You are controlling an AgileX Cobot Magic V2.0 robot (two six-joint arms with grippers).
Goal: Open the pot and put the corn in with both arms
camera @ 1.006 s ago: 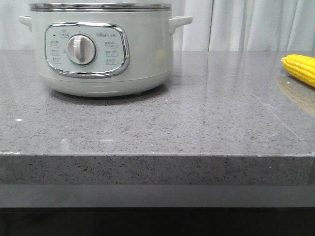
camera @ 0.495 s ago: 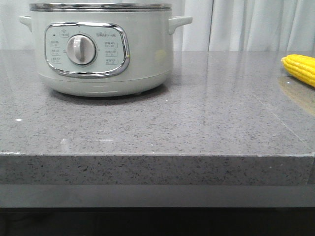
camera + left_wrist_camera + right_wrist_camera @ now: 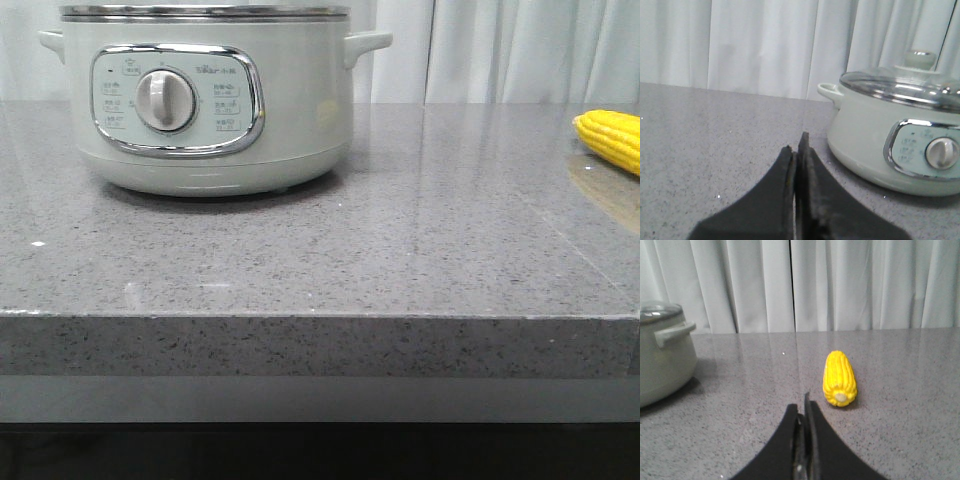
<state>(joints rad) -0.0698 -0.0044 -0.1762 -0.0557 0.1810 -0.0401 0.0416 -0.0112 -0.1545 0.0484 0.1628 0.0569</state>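
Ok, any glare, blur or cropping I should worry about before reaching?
Front view: pot sharp but top cropped, corn cut by the edge. Left wrist view: soft overall, glare on the lid. Right wrist view: corn clear, fingers blurred.

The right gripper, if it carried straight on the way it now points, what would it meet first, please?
Probably the corn. The right gripper, fingers closed, points along the grey counter, and the cob lies just ahead, slightly to one side of its line, so it might graze rather than hit squarely. Depth is hard to judge.
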